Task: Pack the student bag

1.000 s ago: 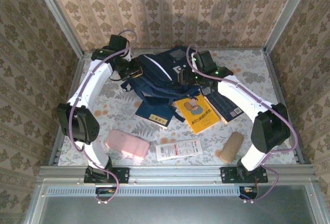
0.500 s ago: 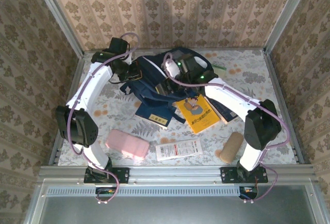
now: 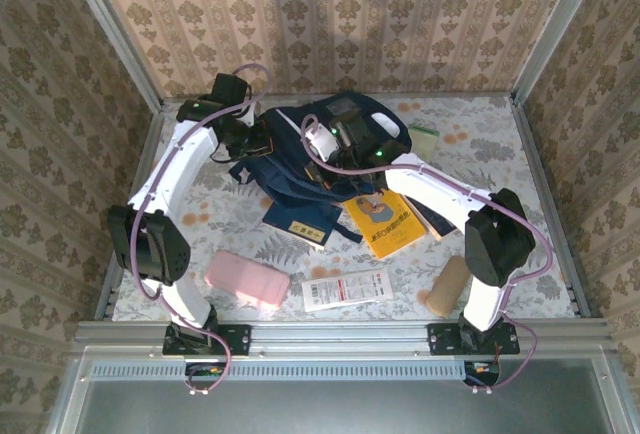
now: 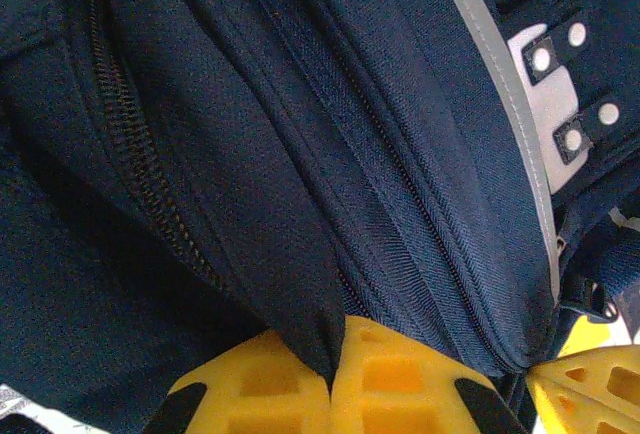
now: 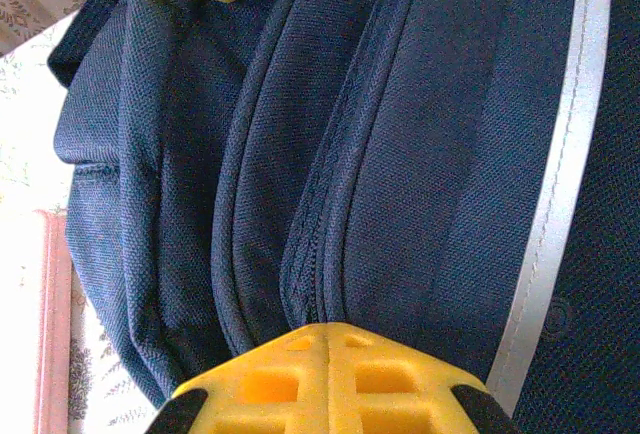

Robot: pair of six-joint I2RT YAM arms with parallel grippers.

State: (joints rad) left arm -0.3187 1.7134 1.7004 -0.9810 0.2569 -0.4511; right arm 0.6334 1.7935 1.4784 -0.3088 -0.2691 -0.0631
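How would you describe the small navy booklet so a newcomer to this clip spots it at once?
Start at the big navy student bag at the back middle of the table. Just in front of it, toward the near edge, lies the booklet. Its flat shape and small yellow label set it apart from the bag, and its dark cover from the yellow book to its right.
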